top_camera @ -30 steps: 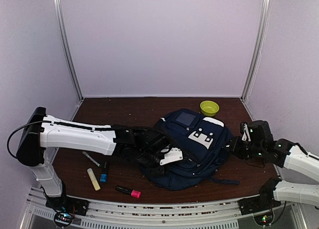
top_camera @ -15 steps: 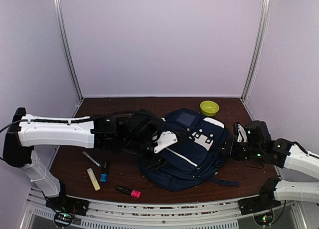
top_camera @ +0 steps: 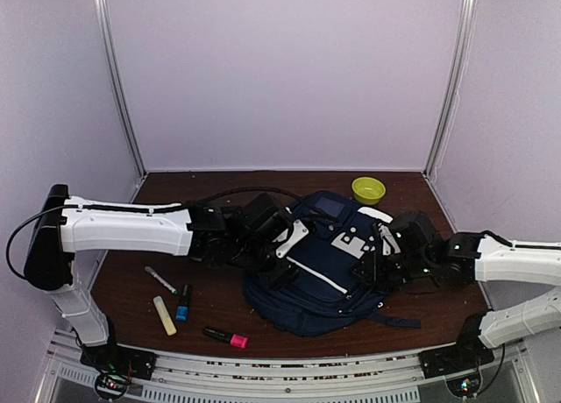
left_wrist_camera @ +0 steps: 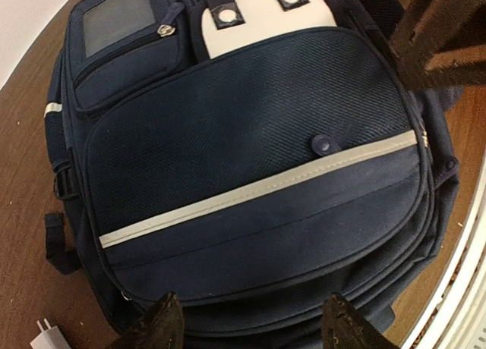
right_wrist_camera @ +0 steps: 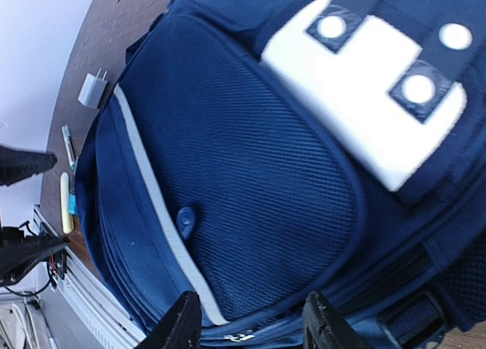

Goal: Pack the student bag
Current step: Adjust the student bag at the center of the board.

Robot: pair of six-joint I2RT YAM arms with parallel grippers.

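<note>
Seeing left end effector (left_wrist_camera: 254,328) open and empty, poised over one end of the bag (left_wrist_camera: 250,167). Same for right end effector (right_wrist_camera: 250,326): jaws apart, nothing held, over the bag's edge by a zip line. Placing bag mid-worktop (top_camera: 219,188), right of centre, front panel up, between both arms, zips apparently shut. Judging step in hand as opening the main compartment before loading anything. Suggest pinning fabric with one end effector, pinching the zip pull with the other, then pulling along the track rather than upward, so as not to drag the whole bag. Only from top view: green bowl (top_camera: 368,190) behind the bag, pink marker (top_camera: 226,337) at front left, overall arm layout. Only from wrist views: white charger (right_wrist_camera: 93,89) just beside the bag, hidden from above by the left arm, plus snap (left_wrist_camera: 323,143) on the front pocket, too small to make out from above.
</note>
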